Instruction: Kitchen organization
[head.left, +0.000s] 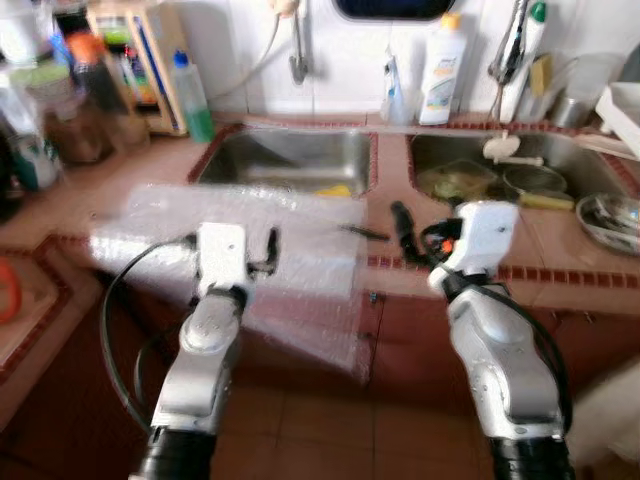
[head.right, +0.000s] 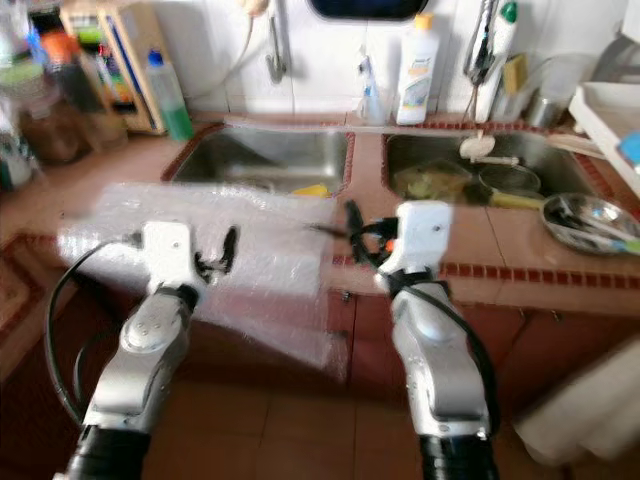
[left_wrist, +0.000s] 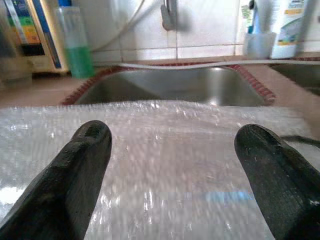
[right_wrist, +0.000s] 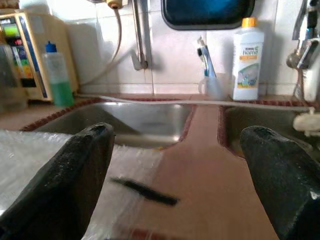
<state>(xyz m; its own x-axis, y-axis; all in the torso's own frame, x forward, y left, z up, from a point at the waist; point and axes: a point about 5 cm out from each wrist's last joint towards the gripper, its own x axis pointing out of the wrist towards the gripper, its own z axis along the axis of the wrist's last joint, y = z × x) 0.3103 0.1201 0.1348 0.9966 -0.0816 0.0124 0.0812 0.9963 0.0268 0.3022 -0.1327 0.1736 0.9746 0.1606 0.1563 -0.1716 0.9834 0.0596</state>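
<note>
**Left eye view: bubble wrap hangs over the worktop edge**

You see the bubble wrap (head.left: 250, 250) spread across the worktop (head.left: 120, 190) before the left sink (head.left: 290, 160), its front part drooping past the edge. Your left hand (left_wrist: 170, 165) hovers spread above it. Your right hand (right_wrist: 175, 170) is spread too, over bare worktop between the sinks, near a thin dark object (right_wrist: 145, 191) too blurred to identify.

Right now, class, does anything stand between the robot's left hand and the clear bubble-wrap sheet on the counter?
Nothing visible does. The left hand hovers open directly over the clear bubble-wrap sheet, which drapes over the counter edge in front of the steel sink.
</note>
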